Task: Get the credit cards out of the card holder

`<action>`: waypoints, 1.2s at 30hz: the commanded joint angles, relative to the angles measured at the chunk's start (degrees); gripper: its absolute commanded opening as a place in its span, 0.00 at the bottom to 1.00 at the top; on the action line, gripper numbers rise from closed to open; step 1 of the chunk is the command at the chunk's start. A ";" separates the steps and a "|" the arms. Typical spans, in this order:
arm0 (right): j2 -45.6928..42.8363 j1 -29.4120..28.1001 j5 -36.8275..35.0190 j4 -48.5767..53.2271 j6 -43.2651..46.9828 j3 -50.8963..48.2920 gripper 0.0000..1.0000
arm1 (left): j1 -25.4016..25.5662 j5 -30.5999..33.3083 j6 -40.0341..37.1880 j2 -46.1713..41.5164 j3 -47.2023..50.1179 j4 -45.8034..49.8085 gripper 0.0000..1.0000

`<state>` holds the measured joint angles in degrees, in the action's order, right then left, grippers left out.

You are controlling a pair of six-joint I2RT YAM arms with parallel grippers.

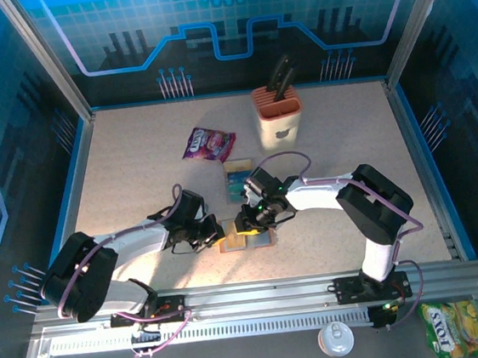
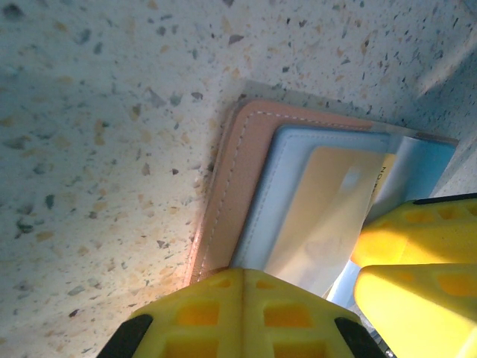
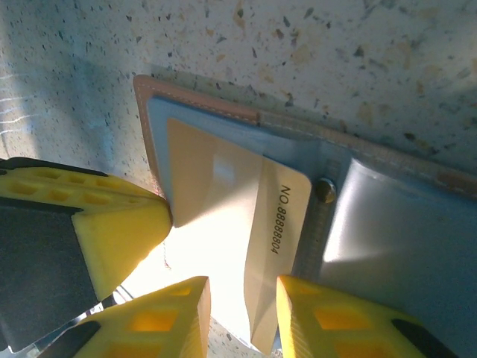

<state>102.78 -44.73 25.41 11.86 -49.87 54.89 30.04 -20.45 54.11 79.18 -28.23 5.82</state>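
Observation:
The brown card holder [image 1: 262,240] lies open on the table, its grey-blue inner faces [image 3: 417,246] up. My left gripper [image 1: 216,231] is shut on the holder's stitched brown edge [image 2: 238,171]. A pale tan credit card [image 3: 216,186] printed "NO.88888804" sticks partway out of a pocket. My right gripper [image 3: 242,298] stands open, its fingers either side of the card's near end; contact is unclear. The same card [image 2: 328,209] shows beside the right fingers [image 2: 417,253]. Teal and blue credit cards [image 1: 239,179] lie flat just beyond the holder.
A purple snack packet [image 1: 208,143] lies behind the cards. A beige knife block [image 1: 278,113] with an orange top stands at the back centre. Off the table at the near right are a yellow snack bag [image 1: 456,327] and a white lid [image 1: 334,338].

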 commanded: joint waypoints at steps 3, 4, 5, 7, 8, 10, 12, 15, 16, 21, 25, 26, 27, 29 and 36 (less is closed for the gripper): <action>-0.89 -1.06 0.04 0.19 0.34 0.81 0.31 | -0.42 0.67 0.63 0.10 0.19 3.28 0.02; -0.69 -1.08 0.78 -0.68 -0.03 0.68 0.30 | -0.35 0.67 0.65 0.10 0.19 3.27 0.02; -0.50 -1.07 1.49 -1.55 -0.35 0.49 0.30 | -0.34 0.68 0.66 0.10 0.18 3.24 0.02; -0.09 -1.15 2.22 -2.76 -1.04 0.35 0.29 | -0.38 0.75 0.65 0.10 0.15 3.23 0.02; 0.11 -1.15 2.32 -3.19 -1.19 0.33 0.29 | -0.37 0.76 0.67 0.10 0.19 3.25 0.02; 0.65 -1.10 2.54 -3.23 -1.24 0.41 0.29 | -0.39 0.76 0.72 0.01 0.15 3.23 0.02; 1.22 -1.10 2.54 -2.86 -1.20 0.56 0.29 | -0.38 0.84 0.65 -0.12 0.18 3.32 0.02; 1.79 -1.13 2.77 -2.92 -1.30 0.69 0.29 | -0.36 0.91 0.66 -0.34 0.27 3.41 0.02; 2.12 -1.15 3.04 -2.97 -1.39 0.77 0.29 | -0.39 0.94 0.61 -0.34 0.28 3.40 0.02; 3.12 -1.22 5.40 -5.46 -2.14 0.41 0.29 | -0.38 0.94 0.67 -0.25 0.19 3.42 0.02; 3.31 -1.15 5.60 -6.15 -2.81 -0.06 0.29 | -0.35 0.98 0.67 -0.38 0.18 3.49 0.02; 3.17 -1.15 4.79 -4.84 -2.26 0.10 0.29 | -0.39 1.10 0.75 -0.44 0.21 3.56 0.02; 2.90 -1.07 3.72 -3.27 -1.75 0.46 0.29 | -0.37 1.11 0.74 -0.58 0.28 3.57 0.02; 2.14 -1.24 0.88 1.07 0.24 1.62 0.29 | -0.35 1.24 0.87 -0.84 0.40 3.58 0.02; 0.42 -1.32 -1.70 5.79 2.59 3.22 0.29 | -0.34 1.34 0.83 -0.87 0.26 3.58 0.02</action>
<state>104.60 -45.25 25.85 12.97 -48.97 56.99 30.04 -20.38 54.11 78.85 -28.23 6.15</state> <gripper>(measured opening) 0.291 0.055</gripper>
